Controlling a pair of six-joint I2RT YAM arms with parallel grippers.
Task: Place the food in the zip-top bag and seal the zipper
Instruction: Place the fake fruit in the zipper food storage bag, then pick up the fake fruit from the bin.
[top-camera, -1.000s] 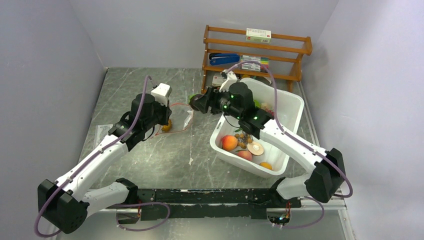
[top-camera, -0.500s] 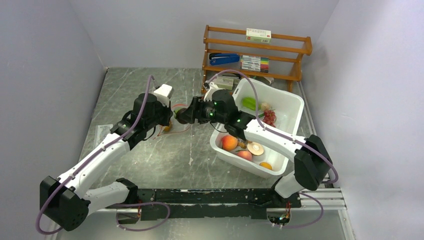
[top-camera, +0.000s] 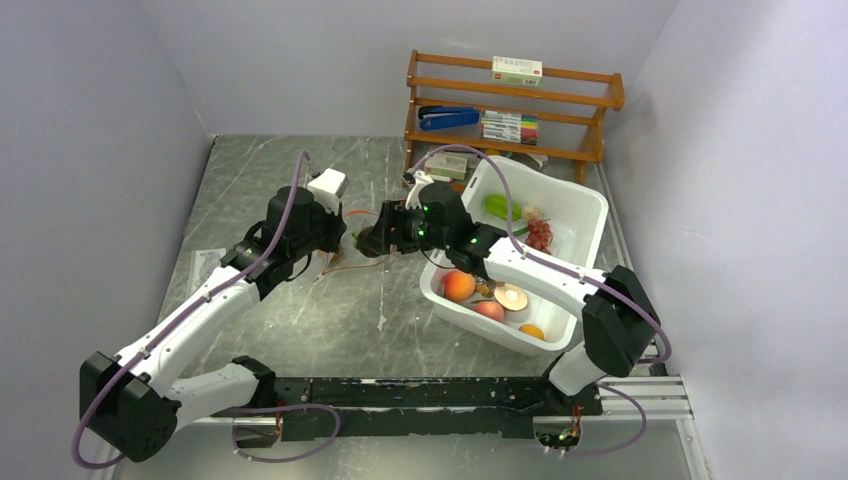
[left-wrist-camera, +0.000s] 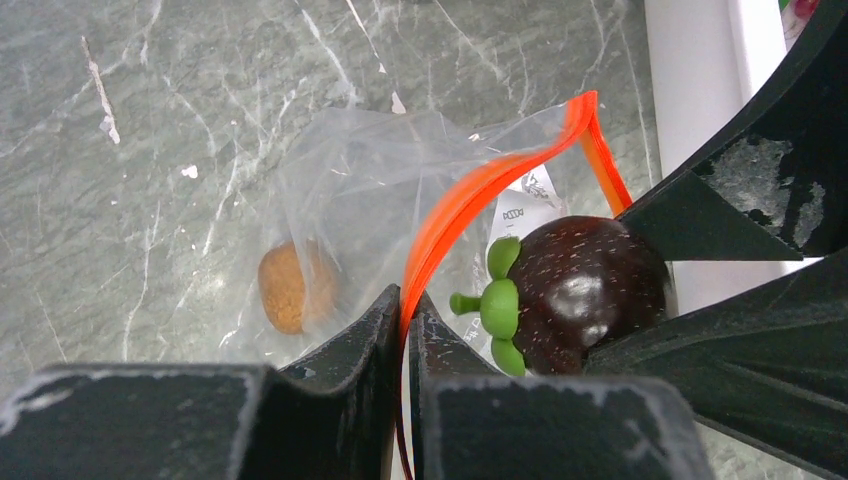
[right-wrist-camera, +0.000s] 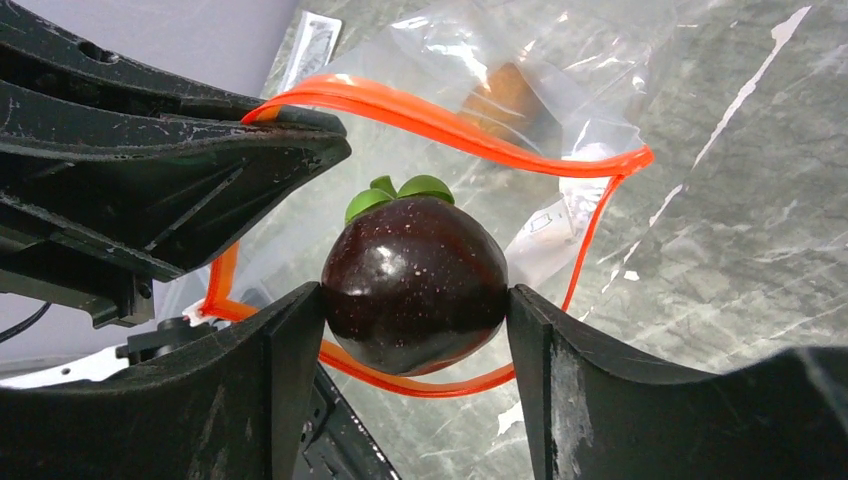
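The zip-top bag (left-wrist-camera: 350, 170) is clear and lies on the marble table, its mouth held wide. My left gripper (left-wrist-camera: 405, 305) is shut on the upper lip of the red-orange zipper (left-wrist-camera: 470, 195). A round brown food (left-wrist-camera: 290, 288) sits inside the bag. My right gripper (right-wrist-camera: 415, 320) is opening around a dark purple round fruit (right-wrist-camera: 415, 285) with green leaves, right at the bag's mouth, inside the loop of the zipper (right-wrist-camera: 450, 125). From above, the left gripper (top-camera: 340, 238) and right gripper (top-camera: 365, 243) meet over the bag (top-camera: 345, 262).
A white bin (top-camera: 580, 215) at the right holds a peach (top-camera: 458, 286), red grapes (top-camera: 538, 235), a green pod (top-camera: 497, 207) and other toy foods. A wooden rack (top-camera: 510, 100) stands behind it. A paper slip (top-camera: 205, 262) lies at the left.
My right arm has swung left from the bin, carrying the dark fruit to the bag's mouth. The left gripper has kept its hold on the zipper and barely moved.
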